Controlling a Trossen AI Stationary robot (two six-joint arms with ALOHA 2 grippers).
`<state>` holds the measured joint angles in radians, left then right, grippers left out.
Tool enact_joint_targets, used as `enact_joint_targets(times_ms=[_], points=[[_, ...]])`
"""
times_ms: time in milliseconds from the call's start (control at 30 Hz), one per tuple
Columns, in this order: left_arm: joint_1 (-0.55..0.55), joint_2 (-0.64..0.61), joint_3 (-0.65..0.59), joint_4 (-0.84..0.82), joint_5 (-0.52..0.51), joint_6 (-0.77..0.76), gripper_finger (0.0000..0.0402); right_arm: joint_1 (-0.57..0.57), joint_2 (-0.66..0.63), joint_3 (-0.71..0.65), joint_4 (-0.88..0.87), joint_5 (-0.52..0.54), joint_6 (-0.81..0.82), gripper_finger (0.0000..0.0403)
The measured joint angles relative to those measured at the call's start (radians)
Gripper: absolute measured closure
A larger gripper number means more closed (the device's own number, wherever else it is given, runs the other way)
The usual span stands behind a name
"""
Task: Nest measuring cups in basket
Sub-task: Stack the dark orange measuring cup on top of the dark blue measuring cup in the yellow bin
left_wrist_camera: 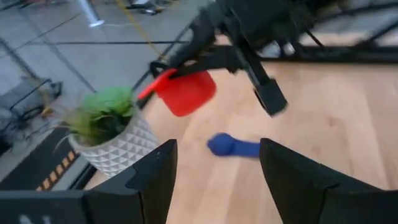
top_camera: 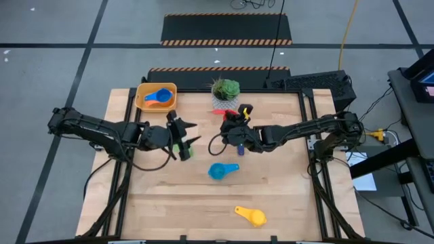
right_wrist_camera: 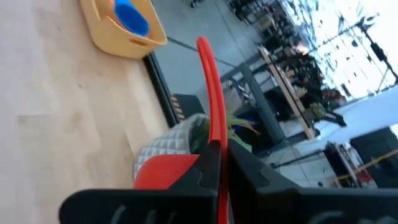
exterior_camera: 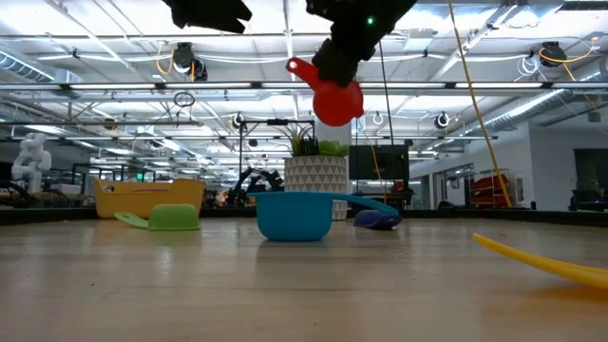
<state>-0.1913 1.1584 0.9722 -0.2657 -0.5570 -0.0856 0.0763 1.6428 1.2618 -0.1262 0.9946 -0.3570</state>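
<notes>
My right gripper (top_camera: 231,122) is shut on the red measuring cup (exterior_camera: 336,99), high above the table in front of the white plant pot (top_camera: 225,92). My left gripper (top_camera: 193,133) is open and empty, above the green cup (top_camera: 184,151), which lies mouth down on the table (exterior_camera: 172,218). The left wrist view looks between the open fingers (left_wrist_camera: 217,177) at the dark blue cup. The yellow-orange basket (top_camera: 144,102) at the far left holds a blue cup (top_camera: 157,97). The light blue cup (top_camera: 220,171), dark blue cup (left_wrist_camera: 233,146) and yellow cup (top_camera: 251,215) lie on the table. My right gripper pinches the red cup's handle (right_wrist_camera: 213,134) between its two fingers, close to the bowl. The handle's free end (right_wrist_camera: 202,45) sticks out past the fingertips. The fingers come in nearly level. The cup hangs clear of the table, bowl (exterior_camera: 338,103) lowest, handle slanting up.
The white pot with the green plant (left_wrist_camera: 115,140) stands at the far middle, just behind the red cup. The light blue cup (exterior_camera: 294,215) stands upright at the table's middle. The yellow cup's handle (exterior_camera: 541,258) lies near the front right.
</notes>
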Motion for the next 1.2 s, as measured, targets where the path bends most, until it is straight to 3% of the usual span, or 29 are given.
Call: enact_joint_targets(times_ms=[167, 333, 600, 800, 1000, 1200], points=[[0.024, 0.0, -0.004, 0.0, -0.005, 0.084, 0.0195, -0.032, 0.008, -0.025, 0.072, -0.071, -0.033, 0.0403], [0.041, 0.0, -0.013, -0.017, -0.012, 0.0, 0.0216, -0.032, 0.01, -0.047, 0.212, -0.102, -0.131, 0.0403], [0.02, 0.074, -0.013, -0.013, -0.079, 0.235, 0.024, -0.034, 0.013, -0.055, 0.242, -0.396, -0.16, 0.0403], [0.012, 0.174, -0.013, 0.057, -0.22, 0.353, 0.0241, -0.036, 0.013, -0.055, 0.237, -0.426, -0.158, 0.0403], [0.012, 0.208, -0.013, 0.158, -0.231, 0.442, 0.0243, -0.04, 0.013, -0.055, 0.217, -0.476, -0.142, 0.0403], [0.012, 0.211, -0.013, 0.145, -0.23, 0.491, 0.0305, -0.04, 0.013, -0.055, 0.215, -0.49, -0.113, 0.0403]])
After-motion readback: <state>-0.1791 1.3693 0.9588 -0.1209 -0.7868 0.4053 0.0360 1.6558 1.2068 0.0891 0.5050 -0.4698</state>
